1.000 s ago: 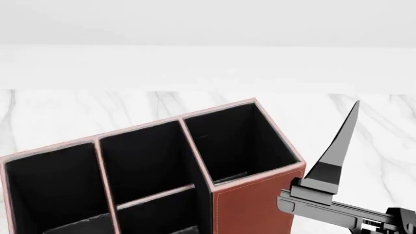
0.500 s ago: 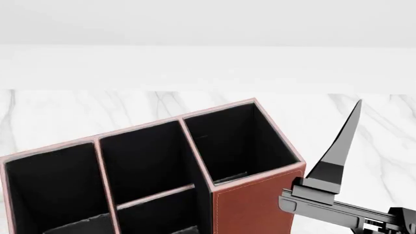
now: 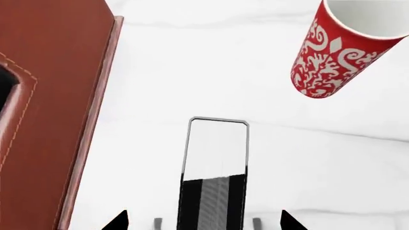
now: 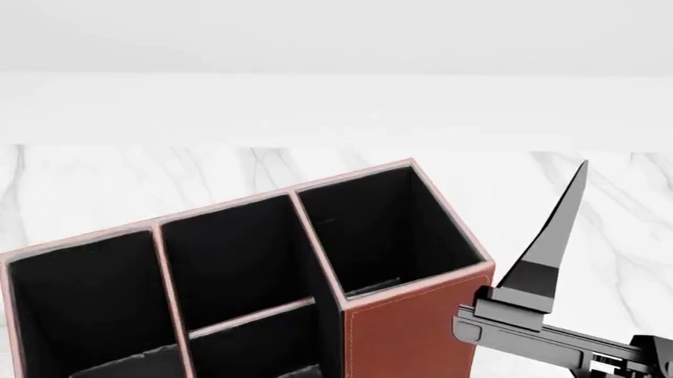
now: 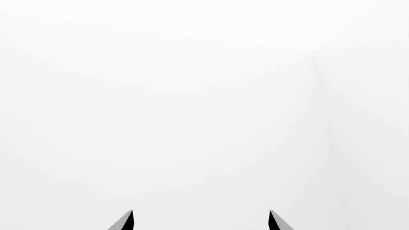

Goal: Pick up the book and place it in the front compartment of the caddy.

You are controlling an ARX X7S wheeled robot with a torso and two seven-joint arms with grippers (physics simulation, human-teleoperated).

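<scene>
The book [image 3: 215, 148], black with white page edges, stands on the marble between the tips of my left gripper [image 3: 201, 221]. The tips are wide apart and touch nothing, so that gripper is open. The reddish-brown caddy [image 3: 51, 96] stands close beside the book. In the head view the caddy [image 4: 410, 331] shows pale pink rims and several black compartments, all empty. The book and the left gripper are out of the head view. My right gripper [image 5: 199, 220] is open and empty. Its finger [image 4: 547, 252] points up just right of the caddy.
A red-and-white patterned mug [image 3: 338, 57] stands beyond the book, away from the caddy. The white marble table [image 4: 105, 181] runs to a white wall behind. The right wrist view shows only white wall.
My right gripper has drifted very slightly to the right. The caddy has not moved.
</scene>
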